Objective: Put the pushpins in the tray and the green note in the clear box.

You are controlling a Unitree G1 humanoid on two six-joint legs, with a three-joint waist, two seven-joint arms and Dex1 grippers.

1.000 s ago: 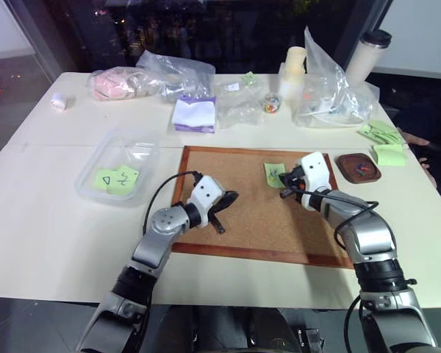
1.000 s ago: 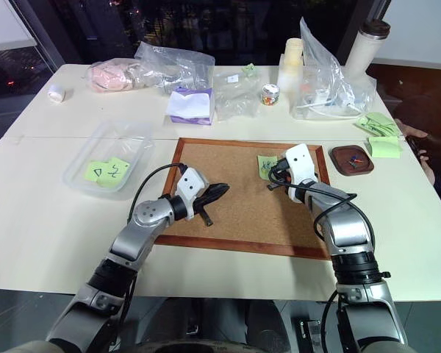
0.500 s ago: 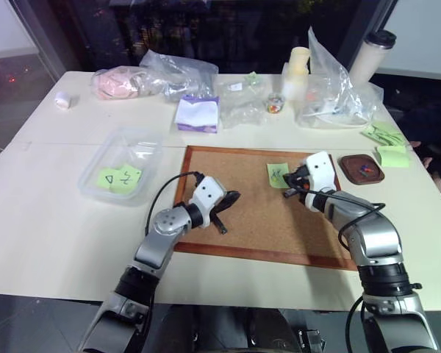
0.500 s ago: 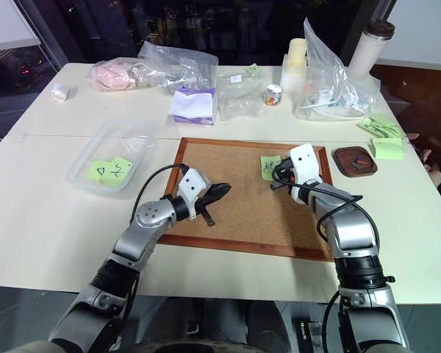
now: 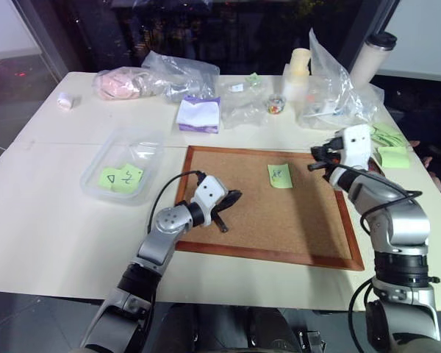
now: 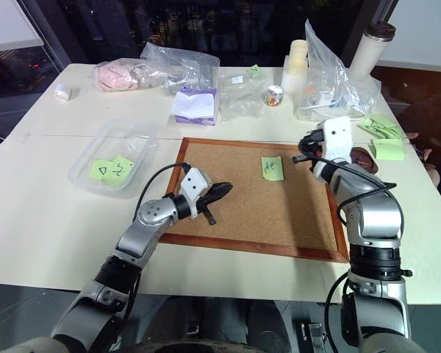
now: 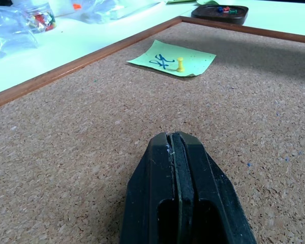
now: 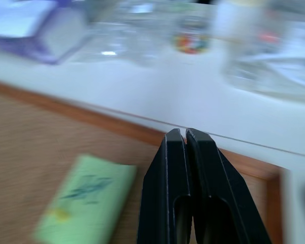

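Both grippers, left (image 7: 179, 152) and right (image 8: 185, 140), are pressed together, holding nothing visible.

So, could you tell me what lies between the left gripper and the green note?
Only bare cork board: the left wrist view shows nothing between the left gripper and the green note, which a yellow pin holds.

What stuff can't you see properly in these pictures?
- The tray: the right gripper covers most of it in the eye views.
- Whether the right gripper holds a pin: too small in the eye views.
- Blue marks on the green note: too small to read.
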